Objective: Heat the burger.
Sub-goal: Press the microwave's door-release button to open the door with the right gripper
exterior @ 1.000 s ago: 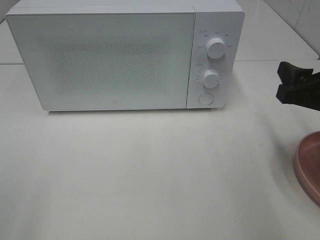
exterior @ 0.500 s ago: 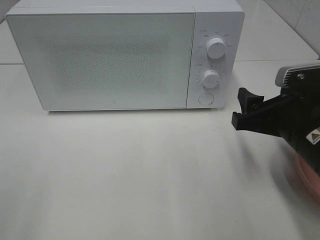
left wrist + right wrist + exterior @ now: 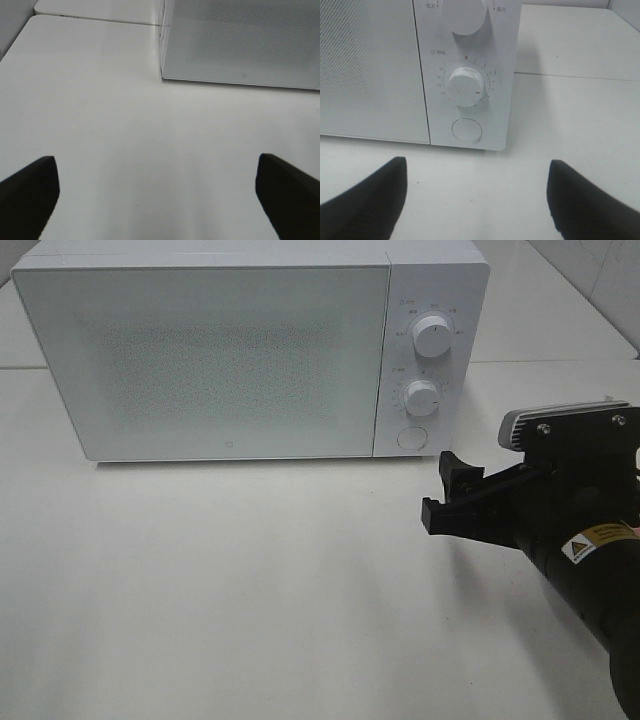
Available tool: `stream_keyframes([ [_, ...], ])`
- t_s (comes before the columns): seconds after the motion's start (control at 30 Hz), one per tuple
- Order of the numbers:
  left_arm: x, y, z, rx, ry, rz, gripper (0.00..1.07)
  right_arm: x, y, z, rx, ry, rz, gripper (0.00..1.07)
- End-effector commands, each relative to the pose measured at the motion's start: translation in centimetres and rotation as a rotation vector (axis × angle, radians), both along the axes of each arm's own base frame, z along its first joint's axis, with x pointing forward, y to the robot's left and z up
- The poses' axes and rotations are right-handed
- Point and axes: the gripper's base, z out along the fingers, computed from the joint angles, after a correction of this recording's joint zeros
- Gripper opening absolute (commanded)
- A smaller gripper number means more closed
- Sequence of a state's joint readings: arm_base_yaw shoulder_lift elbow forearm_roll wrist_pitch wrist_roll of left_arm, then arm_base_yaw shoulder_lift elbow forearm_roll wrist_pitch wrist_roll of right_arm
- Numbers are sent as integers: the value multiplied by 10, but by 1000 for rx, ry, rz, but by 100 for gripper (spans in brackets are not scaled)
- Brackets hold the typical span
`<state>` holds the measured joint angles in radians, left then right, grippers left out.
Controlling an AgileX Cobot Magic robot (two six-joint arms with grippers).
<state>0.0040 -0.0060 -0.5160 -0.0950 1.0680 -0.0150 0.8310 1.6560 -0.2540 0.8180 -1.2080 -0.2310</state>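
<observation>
The left gripper (image 3: 159, 192), black jaws wide and empty, hangs over the white table (image 3: 100, 100) beside the shut, frosted door of the white box-shaped microwave oven (image 3: 200, 360). At four o'clock in the high view, the right gripper (image 3: 443, 490), also wide and empty, points at the round white button (image 3: 411, 438) at its eleven o'clock. The burger is nowhere in view, so it is either hidden inside or not yet loaded, and I cannot tell which.

Matt black right end effector (image 3: 441, 489), smooth white microwave (image 3: 200, 360), matt table (image 3: 250, 590).
</observation>
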Motion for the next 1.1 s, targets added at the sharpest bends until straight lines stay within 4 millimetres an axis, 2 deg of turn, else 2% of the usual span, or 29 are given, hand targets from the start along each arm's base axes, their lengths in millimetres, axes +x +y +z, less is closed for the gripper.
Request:
stream_keyframes([
  [0.03,-4,0,0,-2,-23,1,100,3,1,9,9,-87,-16,75],
  [0.2,-4,0,0,-2,-23,1,100,3,1,9,92,-79,-35,73],
  [0.23,-4,0,0,-2,-23,1,100,3,1,9,166,-73,-53,70],
  [0.27,-4,0,0,-2,-23,1,100,3,1,9,166,-73,-53,70],
  [0.33,-4,0,0,-2,-23,1,100,3,1,8,381,-54,-105,62],
  [0.43,-4,0,0,-2,-23,1,100,3,1,8,431,-50,-118,60],
  [0.47,-4,0,0,-2,-23,1,100,3,1,8,558,-36,-149,54],
  [0.5,-4,0,0,-2,-23,1,100,3,1,8,558,-36,-149,54],
  [0.53,-4,0,0,-2,-23,1,100,3,1,8,673,-26,-177,48],
  [0.6,-4,0,0,-2,-23,1,100,3,1,8,723,-22,-189,46],
  [0.63,-4,0,0,-2,-23,1,100,3,1,8,849,-10,-220,39],
  [0.67,-4,0,0,-2,-23,1,100,3,1,8,849,-10,-220,39],
  [0.7,-4,0,0,-2,-23,1,100,3,1,8,965,0,-248,33],
  [0.77,-4,0,0,-2,-23,1,100,3,1,8,1005,4,-258,29],
  [0.83,-4,0,0,-2,-23,1,100,3,1,8,1205,24,-308,17],
  [0.9,-4,0,0,-2,-23,1,100,3,1,8,1253,30,-320,14],
  [0.93,-4,0,0,-2,-23,1,100,3,1,6,1315,54,-345,8],
  [1.1,-4,0,0,-2,-23,1,100,2,2,3,1358,99,-380,0],
])
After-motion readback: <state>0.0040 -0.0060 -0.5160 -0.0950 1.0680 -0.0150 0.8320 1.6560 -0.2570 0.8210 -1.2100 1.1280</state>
